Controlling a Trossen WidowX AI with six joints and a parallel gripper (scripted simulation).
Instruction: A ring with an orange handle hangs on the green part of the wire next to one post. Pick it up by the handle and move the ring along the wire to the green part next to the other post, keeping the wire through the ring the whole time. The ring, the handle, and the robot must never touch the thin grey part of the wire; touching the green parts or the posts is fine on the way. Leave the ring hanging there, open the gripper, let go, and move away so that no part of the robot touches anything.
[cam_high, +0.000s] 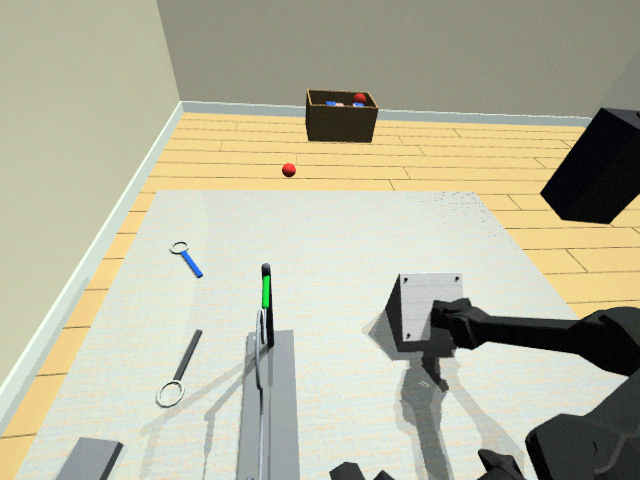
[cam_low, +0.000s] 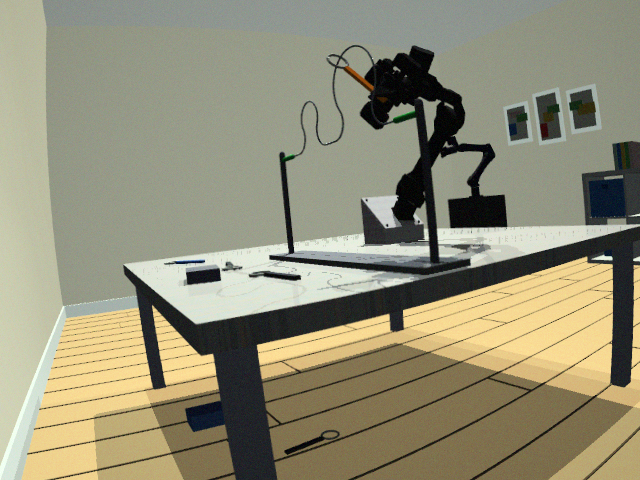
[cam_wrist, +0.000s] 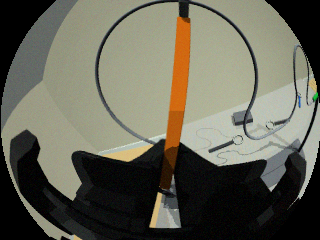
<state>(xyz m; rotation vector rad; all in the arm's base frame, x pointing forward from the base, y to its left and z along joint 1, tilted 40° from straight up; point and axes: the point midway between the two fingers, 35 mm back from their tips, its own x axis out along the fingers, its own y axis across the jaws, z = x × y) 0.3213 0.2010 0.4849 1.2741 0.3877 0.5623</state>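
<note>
The ring (cam_low: 327, 58) is tilted around the grey wire (cam_low: 324, 144) (cam_wrist: 97, 70), on the left flank of its tallest loop. The wire appears to pass through it; whether they touch cannot be told. Its orange handle (cam_low: 358, 78) (cam_wrist: 179, 85) slopes down right to my gripper (cam_low: 379, 98) (cam_wrist: 168, 143), which is shut on it. The ring is out of the wrist view. One green part (cam_low: 404, 117) is by the nearer post (cam_low: 427, 191), below my gripper; the other green part (cam_low: 288, 157) (cam_high: 265, 291) is by the farther post (cam_low: 287, 211).
The wire's right flank runs close to my gripper and handle in the exterior view. A lower wire hump stands toward the farther post. A blue-handled ring (cam_high: 191, 263), a dark-handled ring (cam_high: 188, 354) and a grey block (cam_high: 88, 459) (cam_low: 202, 274) lie on the table.
</note>
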